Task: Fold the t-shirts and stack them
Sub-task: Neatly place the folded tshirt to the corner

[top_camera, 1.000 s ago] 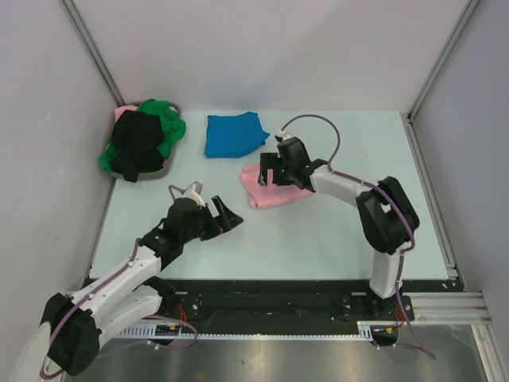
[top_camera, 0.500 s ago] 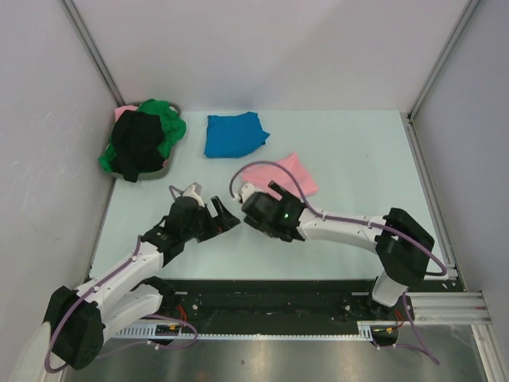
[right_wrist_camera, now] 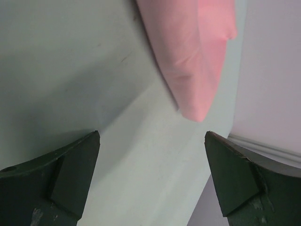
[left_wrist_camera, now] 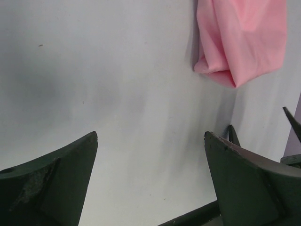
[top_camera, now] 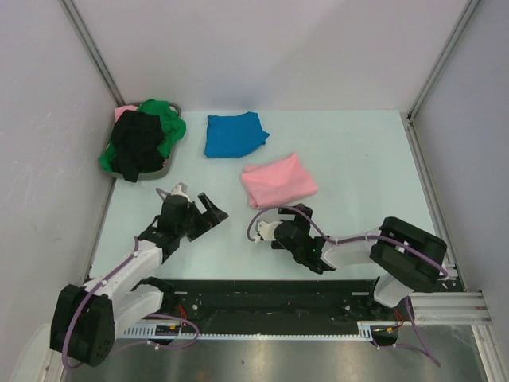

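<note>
A folded light pink t-shirt (top_camera: pixel 278 181) (left_wrist_camera: pixel 240 42) (right_wrist_camera: pixel 193 52) lies flat near the table's middle. Behind it, to the left, lies a folded bright blue t-shirt (top_camera: pixel 233 134). A black t-shirt (top_camera: pixel 137 143) and a green t-shirt (top_camera: pixel 169 123) are crumpled in the basket at the back left. My left gripper (top_camera: pixel 211 215) (left_wrist_camera: pixel 150 136) is open and empty over bare table, left of the pink shirt. My right gripper (top_camera: pixel 296 216) (right_wrist_camera: pixel 151 134) is open and empty too, low over the table just on the near side of the pink shirt.
The grey round basket (top_camera: pixel 159 170) sits in the back left corner against the wall. White walls close the pale table (top_camera: pixel 358 159) on three sides. A black rail (top_camera: pixel 270 294) with both arm bases runs along the near edge.
The right gripper has drawn back from the pink shirt toward the near edge, leaving it folded on the table. The left gripper has shifted slightly left and back.
</note>
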`<state>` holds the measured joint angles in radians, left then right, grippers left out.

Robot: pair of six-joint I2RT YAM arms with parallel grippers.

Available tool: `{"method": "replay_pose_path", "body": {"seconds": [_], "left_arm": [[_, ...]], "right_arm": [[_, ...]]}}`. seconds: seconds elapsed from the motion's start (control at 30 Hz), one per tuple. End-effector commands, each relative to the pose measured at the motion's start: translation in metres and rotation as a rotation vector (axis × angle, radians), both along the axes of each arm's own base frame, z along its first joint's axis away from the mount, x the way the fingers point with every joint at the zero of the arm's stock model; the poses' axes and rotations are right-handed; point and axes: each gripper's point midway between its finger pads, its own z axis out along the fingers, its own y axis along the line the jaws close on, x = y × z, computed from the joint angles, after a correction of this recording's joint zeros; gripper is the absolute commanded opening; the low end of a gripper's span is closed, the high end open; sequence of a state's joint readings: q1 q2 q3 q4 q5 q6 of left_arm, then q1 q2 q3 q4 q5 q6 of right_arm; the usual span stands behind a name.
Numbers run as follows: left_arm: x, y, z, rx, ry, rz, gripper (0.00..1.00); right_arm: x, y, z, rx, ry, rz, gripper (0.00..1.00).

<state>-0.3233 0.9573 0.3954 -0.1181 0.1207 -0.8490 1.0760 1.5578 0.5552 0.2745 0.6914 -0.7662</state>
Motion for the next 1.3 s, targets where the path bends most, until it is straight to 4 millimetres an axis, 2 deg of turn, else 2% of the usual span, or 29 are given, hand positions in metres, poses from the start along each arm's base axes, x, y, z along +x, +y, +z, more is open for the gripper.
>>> {"method": "replay_pose_path", "body": {"seconds": [0.0,0.03,0.1,0.13,0.2,0.3,0.4,0.43,0.57,0.6,0.63,0.7,0.73,0.77,0.9,0.93,0.97,1.0,1.03,1.07,1.13,1.17,1.27], "left_arm": [[0.008,-0.003,-0.001,-0.040,-0.014,0.002,1.00],[0.009,-0.003,-0.002,-0.041,-0.010,0.007,1.00],[0.012,-0.001,-0.003,-0.039,-0.008,0.012,1.00],[0.012,-0.002,-0.006,-0.036,0.010,0.009,1.00],[0.019,-0.003,-0.003,-0.033,0.002,0.001,1.00],[0.025,-0.004,-0.008,-0.026,0.031,0.002,1.00],[0.033,-0.009,-0.010,-0.049,0.045,-0.003,1.00],[0.035,-0.011,-0.010,-0.056,0.044,-0.004,1.00],[0.045,-0.016,-0.016,-0.077,0.074,0.000,1.00],[0.045,-0.018,-0.023,-0.086,0.101,0.000,1.00],[0.049,-0.021,-0.021,-0.101,0.093,-0.004,1.00],[0.052,-0.029,-0.019,-0.140,0.103,-0.023,1.00],[0.056,-0.033,-0.021,-0.156,0.103,-0.029,1.00],[0.057,-0.036,-0.021,-0.172,0.104,-0.034,1.00],[0.062,-0.048,-0.025,-0.278,0.134,-0.017,1.00],[0.067,-0.055,-0.018,-0.327,0.104,-0.037,1.00],[0.064,-0.058,-0.028,-0.350,0.127,-0.034,1.00],[0.063,-0.065,-0.028,-0.403,0.148,-0.021,1.00],[0.069,-0.071,-0.019,-0.447,0.105,-0.036,1.00],[0.065,-0.076,-0.026,-0.473,0.137,-0.044,1.00],[0.066,-0.089,-0.021,-0.535,0.143,-0.052,1.00],[0.065,-0.093,-0.027,-0.545,0.169,-0.053,1.00],[0.064,-0.110,-0.025,-0.581,0.190,-0.077,1.00]], "right_arm": [[0.027,0.025,0.006,0.026,-0.113,0.093,1.00],[0.034,0.025,0.007,0.043,-0.128,0.087,1.00],[0.041,0.028,-0.005,0.025,-0.106,0.094,1.00],[0.047,0.023,-0.008,0.026,-0.098,0.074,0.99],[0.052,0.027,-0.017,0.047,-0.055,0.077,0.99],[0.059,0.027,-0.026,0.048,-0.015,0.078,0.96],[0.069,0.028,-0.030,0.061,0.006,0.066,0.81],[0.070,0.028,-0.034,0.066,0.027,0.058,0.69],[0.072,0.029,-0.045,0.072,0.067,0.054,0.39],[0.072,0.030,-0.046,0.074,0.073,0.059,0.34],[0.071,0.031,-0.048,0.072,0.080,0.061,0.30],[0.072,0.030,-0.051,0.072,0.086,0.057,0.16],[0.071,0.030,-0.051,0.071,0.091,0.058,0.03],[0.071,0.030,-0.051,0.074,0.092,0.056,0.00],[0.072,0.030,-0.044,0.089,0.088,0.058,0.00],[0.072,0.030,-0.042,0.088,0.088,0.059,0.00],[0.072,0.030,-0.039,0.092,0.086,0.060,0.00],[0.072,0.030,-0.035,0.096,0.083,0.060,0.00],[0.071,0.031,-0.033,0.099,0.083,0.064,0.00],[0.071,0.030,-0.031,0.100,0.082,0.063,0.00],[0.071,0.031,-0.027,0.105,0.077,0.067,0.00],[0.071,0.032,-0.024,0.109,0.072,0.068,0.00],[0.070,0.033,-0.019,0.110,0.062,0.072,0.00]]}}
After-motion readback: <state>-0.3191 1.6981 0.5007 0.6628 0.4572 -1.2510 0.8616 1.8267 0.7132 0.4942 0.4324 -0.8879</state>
